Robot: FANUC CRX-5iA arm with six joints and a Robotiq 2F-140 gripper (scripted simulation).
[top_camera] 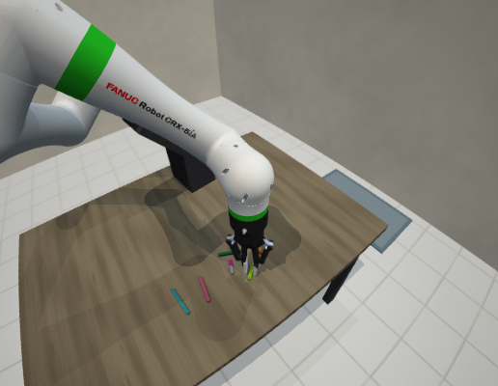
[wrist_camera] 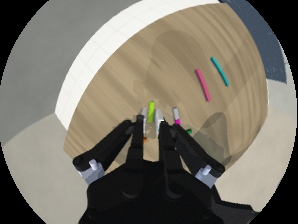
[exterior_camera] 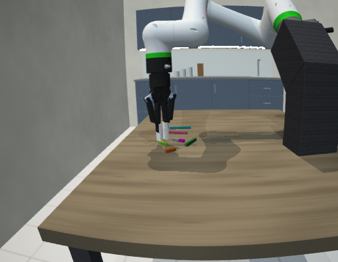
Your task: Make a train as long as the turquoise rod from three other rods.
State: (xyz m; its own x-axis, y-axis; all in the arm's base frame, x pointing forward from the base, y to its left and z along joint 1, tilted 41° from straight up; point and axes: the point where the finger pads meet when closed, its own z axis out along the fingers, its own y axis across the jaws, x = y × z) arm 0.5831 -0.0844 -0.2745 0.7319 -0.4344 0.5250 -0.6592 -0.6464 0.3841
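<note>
The turquoise rod (top_camera: 179, 301) and the pink rod (top_camera: 205, 289) lie side by side on the wooden table. A magenta rod (exterior_camera: 181, 140) and a grey rod (exterior_camera: 175, 139) lie end to end in one line. A green rod (exterior_camera: 190, 141) lies just behind them. A lime rod (exterior_camera: 163, 143) lies flat, with an orange rod (exterior_camera: 170, 150) close beside it. My gripper (exterior_camera: 162, 137) points straight down just above the lime rod, its fingers narrowly apart with nothing between them. In the wrist view the lime rod (wrist_camera: 152, 111) shows in the gap between the fingertips.
The robot's dark base block (exterior_camera: 309, 88) stands at the far side of the table. The table edge (top_camera: 301, 309) runs some way from the rods on the near right. A grey-blue mat (top_camera: 369, 207) lies on the floor beyond the table.
</note>
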